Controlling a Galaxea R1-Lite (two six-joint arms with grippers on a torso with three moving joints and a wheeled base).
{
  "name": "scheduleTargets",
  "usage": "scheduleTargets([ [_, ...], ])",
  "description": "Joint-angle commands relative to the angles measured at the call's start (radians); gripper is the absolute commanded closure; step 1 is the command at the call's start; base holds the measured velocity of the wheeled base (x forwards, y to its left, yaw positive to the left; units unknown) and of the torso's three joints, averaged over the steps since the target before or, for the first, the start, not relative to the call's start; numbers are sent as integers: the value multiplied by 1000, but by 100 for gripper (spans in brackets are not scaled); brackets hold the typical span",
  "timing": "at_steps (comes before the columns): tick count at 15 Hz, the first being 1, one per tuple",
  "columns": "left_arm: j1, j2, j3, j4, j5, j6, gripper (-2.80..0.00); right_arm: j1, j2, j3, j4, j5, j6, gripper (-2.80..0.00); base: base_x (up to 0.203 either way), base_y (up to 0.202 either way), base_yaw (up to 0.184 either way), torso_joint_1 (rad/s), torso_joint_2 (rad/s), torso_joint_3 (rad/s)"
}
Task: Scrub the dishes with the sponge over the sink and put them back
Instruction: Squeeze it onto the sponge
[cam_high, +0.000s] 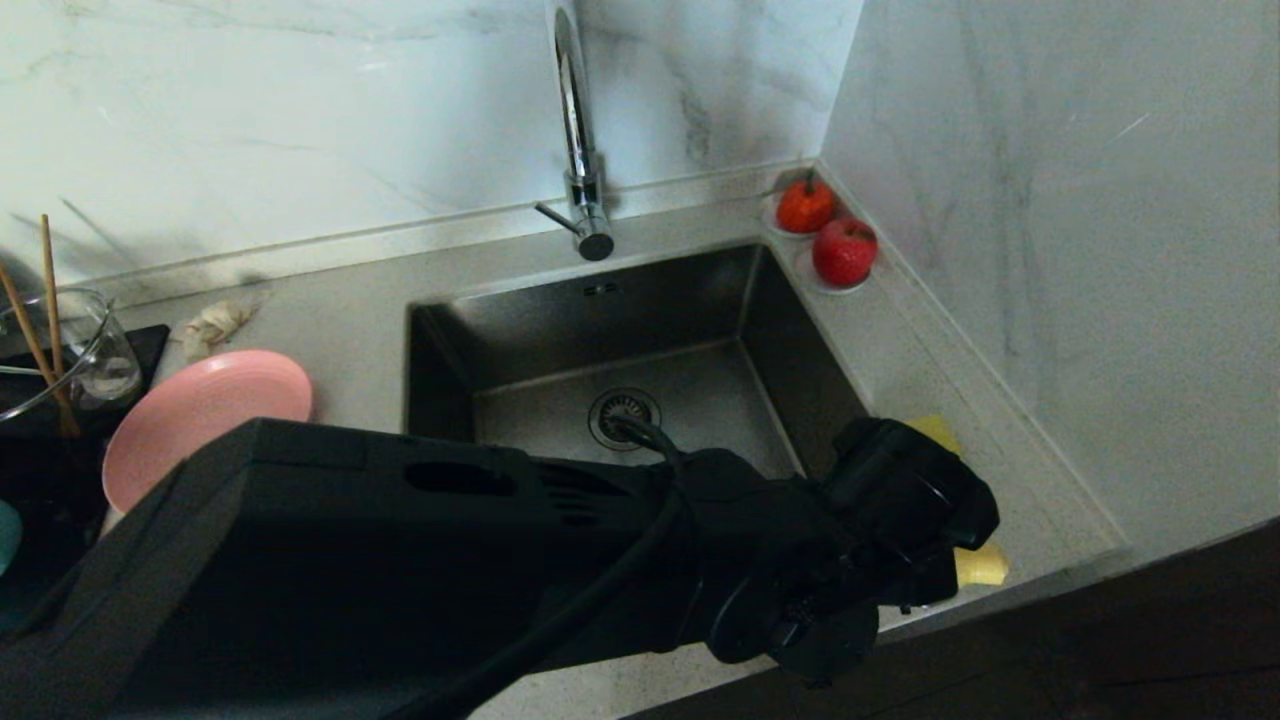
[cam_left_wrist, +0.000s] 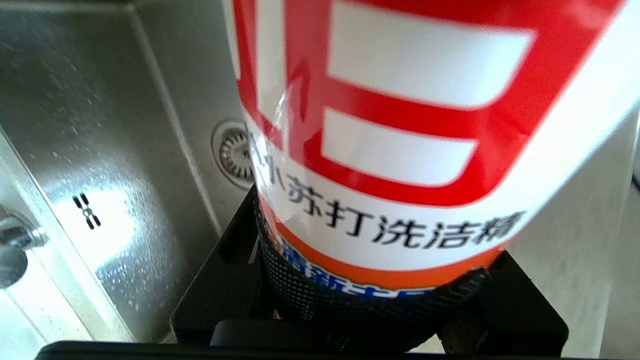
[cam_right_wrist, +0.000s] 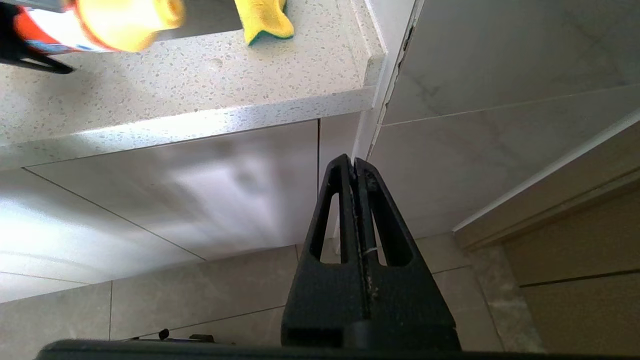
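The sponge lay on the counter right of the sink; soft and light, probably best pinched across its sides. Beside it, the left gripper clasped a dish-soap bottle. The right gripper hung clenched below the counter.

Home kitchen, steel sink, chrome tap, marble walls

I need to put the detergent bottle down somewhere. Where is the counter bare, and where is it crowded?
Bare counter lies between the pink plate and the sink, and behind the basin around the tap. The right strip is tight: two red fruits in the corner, the sponge nearer, with the left gripper holding the detergent bottle there.
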Motion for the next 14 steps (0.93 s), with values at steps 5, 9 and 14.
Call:
scheduleTargets([
  [5, -4, 88, -87, 2, 64, -9, 0, 0, -1, 0, 0, 0, 0, 0, 0, 0, 0, 0, 0, 0],
  [9, -3, 106, -109, 24, 123, -9, 0, 0, -1, 0, 0, 0, 0, 0, 0, 0, 0, 0, 0, 0],
  [14, -3, 131, -145, 65, 215, -7, 0, 0, -1, 0, 0, 0, 0, 0, 0, 0, 0, 0, 0, 0],
])
